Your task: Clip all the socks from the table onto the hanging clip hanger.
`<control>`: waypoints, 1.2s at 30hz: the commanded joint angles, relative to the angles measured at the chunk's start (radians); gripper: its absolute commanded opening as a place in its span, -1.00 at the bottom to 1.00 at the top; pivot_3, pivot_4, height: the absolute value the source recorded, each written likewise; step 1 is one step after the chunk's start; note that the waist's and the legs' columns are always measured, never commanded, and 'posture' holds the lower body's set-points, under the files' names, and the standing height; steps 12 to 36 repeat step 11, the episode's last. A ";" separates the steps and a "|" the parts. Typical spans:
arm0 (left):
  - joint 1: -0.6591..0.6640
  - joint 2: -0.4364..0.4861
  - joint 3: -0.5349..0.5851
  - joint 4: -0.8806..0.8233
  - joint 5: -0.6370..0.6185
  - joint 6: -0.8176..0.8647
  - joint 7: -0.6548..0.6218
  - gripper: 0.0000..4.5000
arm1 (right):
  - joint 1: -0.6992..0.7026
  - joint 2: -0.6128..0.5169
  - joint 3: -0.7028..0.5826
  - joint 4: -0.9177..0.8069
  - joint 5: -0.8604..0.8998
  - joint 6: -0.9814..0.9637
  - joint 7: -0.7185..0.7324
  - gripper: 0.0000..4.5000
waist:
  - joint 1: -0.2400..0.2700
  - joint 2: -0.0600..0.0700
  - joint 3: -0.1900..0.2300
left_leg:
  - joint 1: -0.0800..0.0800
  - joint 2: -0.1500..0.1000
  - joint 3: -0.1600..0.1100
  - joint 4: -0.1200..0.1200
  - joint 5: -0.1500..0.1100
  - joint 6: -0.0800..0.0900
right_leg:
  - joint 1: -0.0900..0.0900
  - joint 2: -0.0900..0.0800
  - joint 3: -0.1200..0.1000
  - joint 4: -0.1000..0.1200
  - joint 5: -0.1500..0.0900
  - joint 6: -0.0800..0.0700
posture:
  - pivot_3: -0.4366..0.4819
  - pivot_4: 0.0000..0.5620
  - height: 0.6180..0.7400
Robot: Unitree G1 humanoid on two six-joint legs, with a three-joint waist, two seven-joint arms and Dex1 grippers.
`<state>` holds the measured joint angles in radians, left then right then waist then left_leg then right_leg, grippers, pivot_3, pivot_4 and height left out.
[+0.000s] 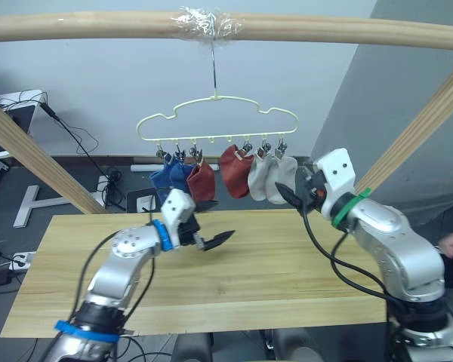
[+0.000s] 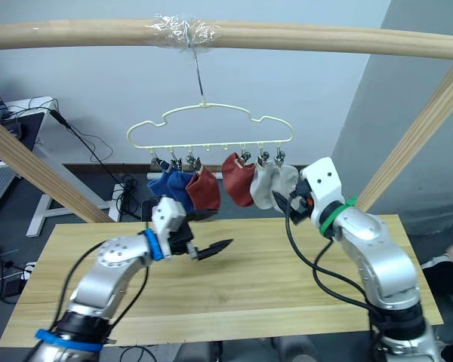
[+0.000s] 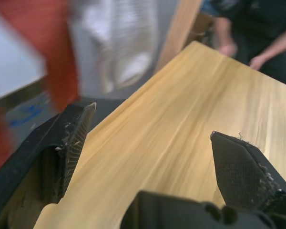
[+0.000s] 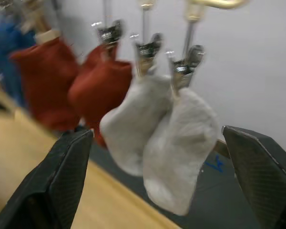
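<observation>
While all six socks hang from the clip hanger (image 1: pixel 216 121), I see the pale yellow wire frame dangling by its metal hook from the wooden bar (image 1: pixel 98 27), with a row of small silver clips along its lower edge. From the robot's left to right hang the two blue socks (image 1: pixel 167 179), the two rust red socks (image 1: pixel 233 171) and the two light grey socks (image 1: pixel 272 178), bunched close, above the far edge of the table (image 1: pixel 249 279). My left jaws (image 1: pixel 217 240) are released, spread wide and empty, low over the table, below and just in front of the red socks. My right jaws (image 4: pixel 157 181) are also released and empty, raised just beside the grey pair. The right wrist view shows the silver clips (image 4: pixel 147 47) biting the grey sock cuffs. The left wrist view shows a person's hand (image 3: pixel 227 49) beyond the far end of the table
</observation>
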<state>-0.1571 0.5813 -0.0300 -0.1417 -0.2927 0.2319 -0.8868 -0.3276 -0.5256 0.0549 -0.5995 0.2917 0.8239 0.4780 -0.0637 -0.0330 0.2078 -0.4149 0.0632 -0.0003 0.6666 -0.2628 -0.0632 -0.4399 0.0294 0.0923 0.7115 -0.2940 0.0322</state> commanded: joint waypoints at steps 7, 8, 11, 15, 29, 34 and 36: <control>0.120 0.272 0.320 -0.056 -0.044 0.104 -0.010 0.99 | 0.104 -0.222 -0.195 -0.007 0.108 -0.283 0.323 1.00 | 0.012 -0.001 0.001 | 0.000 0.000 0.000 0.000 0.000 0.000 | 0.000 0.000 -0.001 -0.001 0.000 0.000 | 0.03 -0.38 0.35; 0.115 0.280 0.330 -0.054 -0.057 0.113 -0.017 0.99 | 0.104 -0.231 -0.198 0.008 0.106 -0.299 0.335 1.00 | 0.016 -0.001 0.000 | 0.000 0.000 0.000 0.000 0.000 0.000 | 0.000 0.000 -0.001 -0.001 0.000 0.000 | 0.05 -0.39 0.35; 0.101 0.273 0.346 -0.062 -0.104 0.125 -0.047 0.99 | 0.096 -0.229 -0.190 0.046 0.094 -0.343 0.347 1.00 | 0.025 -0.002 0.000 | 0.000 0.000 0.000 0.002 0.000 0.000 | 0.001 -0.001 -0.001 -0.001 0.000 0.000 | 0.07 -0.43 0.35; 0.101 0.273 0.346 -0.062 -0.104 0.125 -0.047 0.99 | 0.096 -0.229 -0.190 0.046 0.094 -0.343 0.347 1.00 | 0.025 -0.002 0.000 | 0.000 0.000 0.000 0.002 0.000 0.000 | 0.001 -0.001 -0.001 -0.001 0.000 0.000 | 0.07 -0.43 0.35; 0.101 0.273 0.346 -0.062 -0.104 0.125 -0.047 0.99 | 0.096 -0.229 -0.190 0.046 0.094 -0.343 0.347 1.00 | 0.025 -0.002 0.000 | 0.000 0.000 0.000 0.002 0.000 0.000 | 0.001 -0.001 -0.001 -0.001 0.000 0.000 | 0.07 -0.43 0.35; 0.101 0.273 0.346 -0.062 -0.104 0.125 -0.047 0.99 | 0.096 -0.229 -0.190 0.046 0.094 -0.343 0.347 1.00 | 0.025 -0.002 0.000 | 0.000 0.000 0.000 0.002 0.000 0.000 | 0.001 -0.001 -0.001 -0.001 0.000 0.000 | 0.07 -0.43 0.35; 0.101 0.273 0.346 -0.062 -0.104 0.125 -0.047 0.99 | 0.096 -0.229 -0.190 0.046 0.094 -0.343 0.347 1.00 | 0.025 -0.002 0.000 | 0.000 0.000 0.000 0.002 0.000 0.000 | 0.001 -0.001 -0.001 -0.001 0.000 0.000 | 0.07 -0.43 0.35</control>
